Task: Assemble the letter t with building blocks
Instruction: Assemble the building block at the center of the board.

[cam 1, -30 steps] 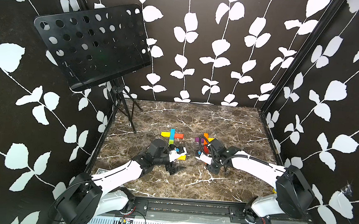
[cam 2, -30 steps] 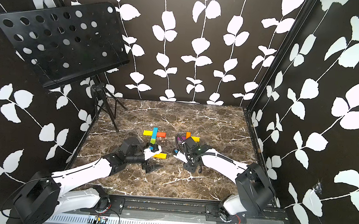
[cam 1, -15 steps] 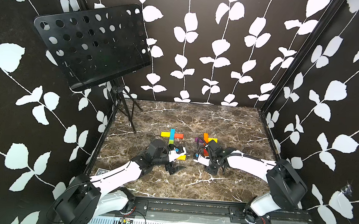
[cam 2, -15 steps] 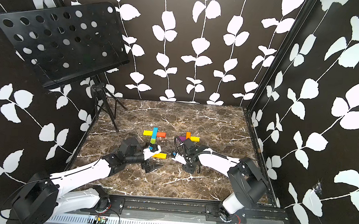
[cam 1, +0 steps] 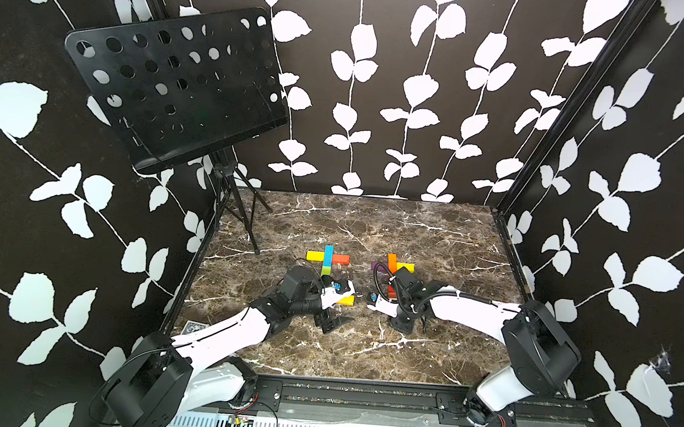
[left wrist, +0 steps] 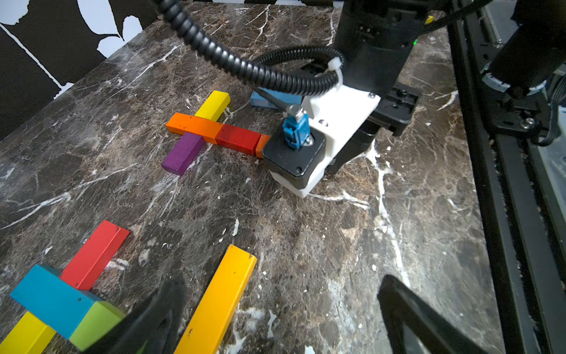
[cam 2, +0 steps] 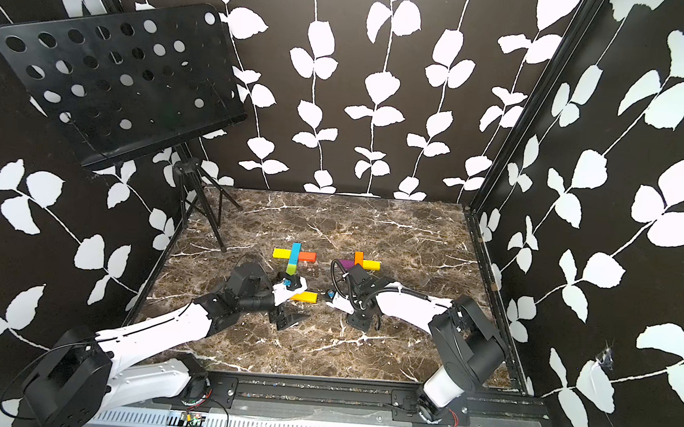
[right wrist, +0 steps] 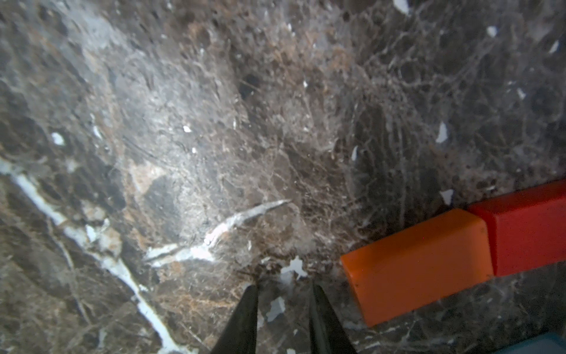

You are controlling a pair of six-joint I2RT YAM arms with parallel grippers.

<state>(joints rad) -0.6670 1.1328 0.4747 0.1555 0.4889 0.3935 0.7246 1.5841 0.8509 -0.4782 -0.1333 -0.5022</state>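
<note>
Leaf-print walls (cam 1: 439,31), marble tbl (cam 1: 372,233), music stand (cam 1: 176,87)

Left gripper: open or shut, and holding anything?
Open: the left gripper has its fingers wide apart in the left wrist view; the long yellow block lies flat on the table, unclamped.

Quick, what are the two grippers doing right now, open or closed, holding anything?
Left gripper: open, holding nothing.
Right gripper: part open, holding nothing.

Yellow, blue, orange, red, green, purple building blocks (left wrist: 237,139); brown white-veined marble tabletop (left wrist: 275,214); black, white-leafed walls (cam 1: 391,20).
</note>
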